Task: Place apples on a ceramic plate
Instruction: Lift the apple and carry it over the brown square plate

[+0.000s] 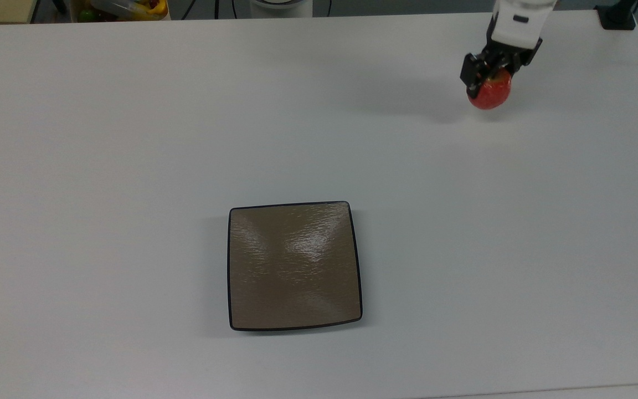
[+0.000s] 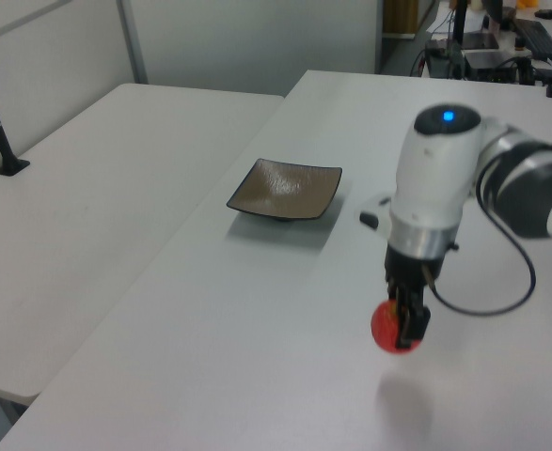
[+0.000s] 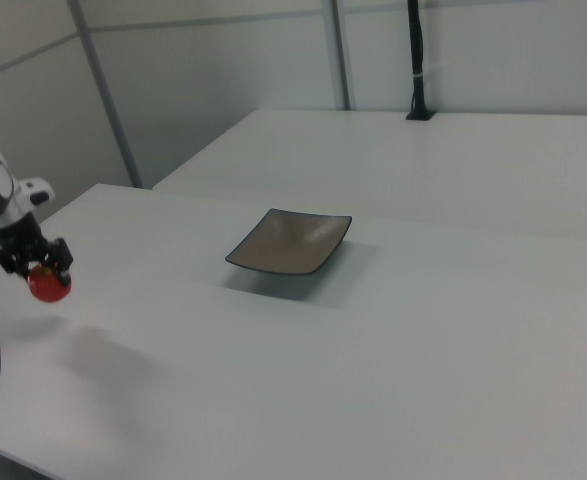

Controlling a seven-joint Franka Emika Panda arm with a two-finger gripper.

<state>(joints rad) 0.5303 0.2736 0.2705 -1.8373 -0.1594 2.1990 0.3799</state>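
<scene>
A small red apple (image 1: 489, 94) (image 2: 386, 329) (image 3: 48, 285) hangs above the white table, with my gripper (image 1: 488, 77) (image 2: 405, 324) (image 3: 35, 262) shut on it from above. This is at the top view's upper right. Its shadow lies on the table beneath it. The square tan-brown ceramic plate (image 1: 294, 266) (image 2: 286, 189) (image 3: 290, 241) with a thin black rim sits bare in the middle of the table, far from the apple.
The white table (image 1: 130, 138) spreads wide around the plate. A container of colourful items (image 1: 122, 8) stands beyond the table's far edge at the top view's upper left. A second white table (image 2: 87, 188) adjoins on the left view's left.
</scene>
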